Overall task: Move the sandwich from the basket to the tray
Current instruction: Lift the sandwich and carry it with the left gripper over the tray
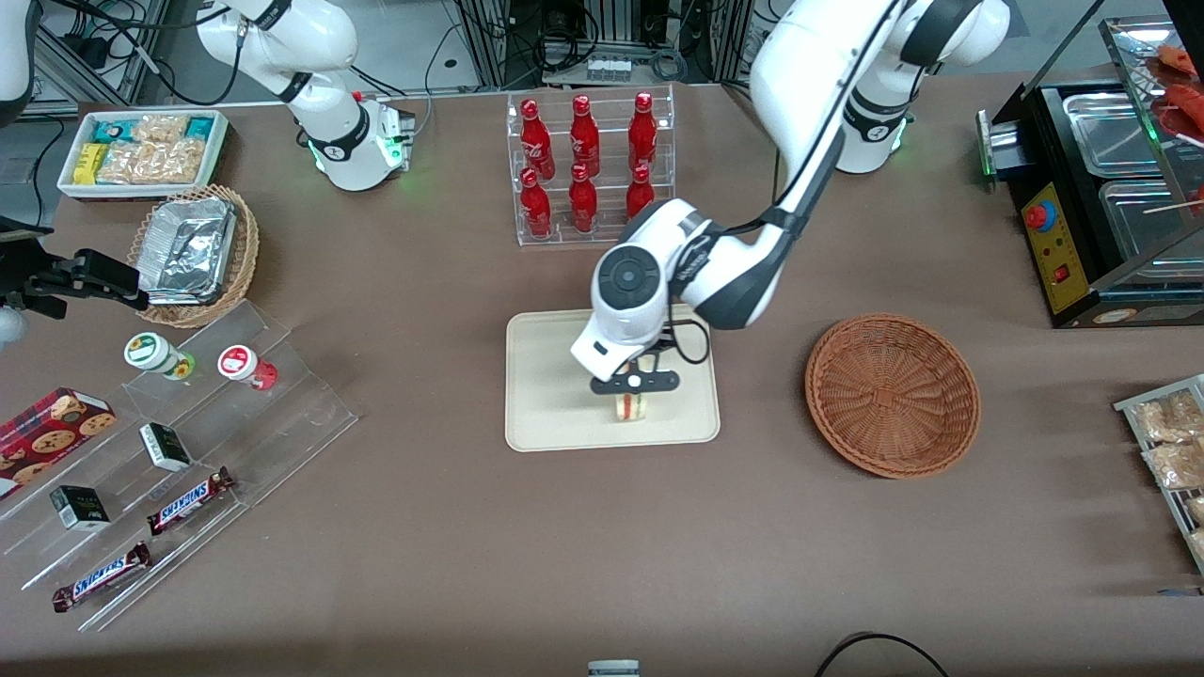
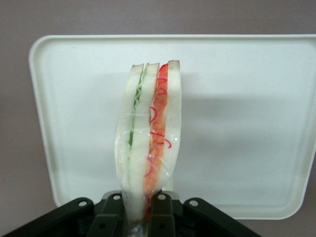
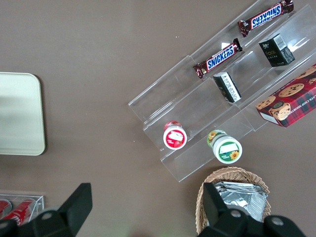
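The gripper (image 1: 633, 383) grasps the sandwich (image 2: 148, 143) between closed fingers (image 2: 160, 210), over the tray (image 1: 546, 376); the basket (image 1: 892, 395) lies well apart.

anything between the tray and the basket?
Nothing: front view shows bare table between tray and basket. Gripper holds sandwich over the tray.

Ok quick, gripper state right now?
Left gripper: closed on the sandwich, holding it over the tray. The basket is empty.
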Controlling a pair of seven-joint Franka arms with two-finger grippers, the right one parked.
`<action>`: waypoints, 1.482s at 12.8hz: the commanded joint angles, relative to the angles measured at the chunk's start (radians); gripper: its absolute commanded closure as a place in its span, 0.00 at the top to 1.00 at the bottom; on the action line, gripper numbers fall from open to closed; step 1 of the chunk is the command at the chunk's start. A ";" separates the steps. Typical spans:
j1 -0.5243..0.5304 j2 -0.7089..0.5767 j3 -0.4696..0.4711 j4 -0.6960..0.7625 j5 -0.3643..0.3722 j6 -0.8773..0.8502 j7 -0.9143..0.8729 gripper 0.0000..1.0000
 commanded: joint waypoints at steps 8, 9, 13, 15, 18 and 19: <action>-0.047 0.113 0.017 0.120 -0.004 -0.044 -0.112 0.00; -0.058 0.116 0.017 0.118 -0.003 -0.043 -0.122 0.00; -0.073 0.124 0.021 0.118 -0.003 -0.037 -0.129 0.01; -0.073 0.130 0.019 0.118 -0.003 -0.028 -0.129 0.57; -0.075 0.132 0.021 0.118 -0.001 -0.026 -0.126 1.00; -0.073 0.124 0.021 0.120 -0.003 -0.028 -0.125 1.00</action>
